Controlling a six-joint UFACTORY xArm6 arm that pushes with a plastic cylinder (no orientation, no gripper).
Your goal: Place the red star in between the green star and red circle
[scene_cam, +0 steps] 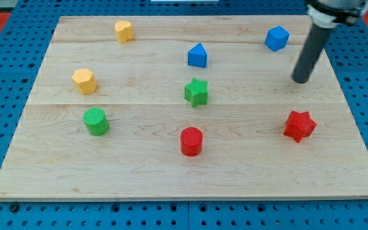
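Note:
The red star [299,125] lies on the wooden board at the view's right. The green star [196,92] sits near the board's middle. The red circle [191,141] stands below the green star, toward the view's bottom. My tip [301,80] is on the board above the red star, a short way toward the view's top, and apart from it. It is far to the right of the green star.
A blue block [276,38] sits at the top right, close to the rod. A blue block with a pointed top [197,55] is above the green star. Two yellow blocks [124,30] [84,81] and a green circle [96,121] are on the left. The board's right edge [356,121] is near.

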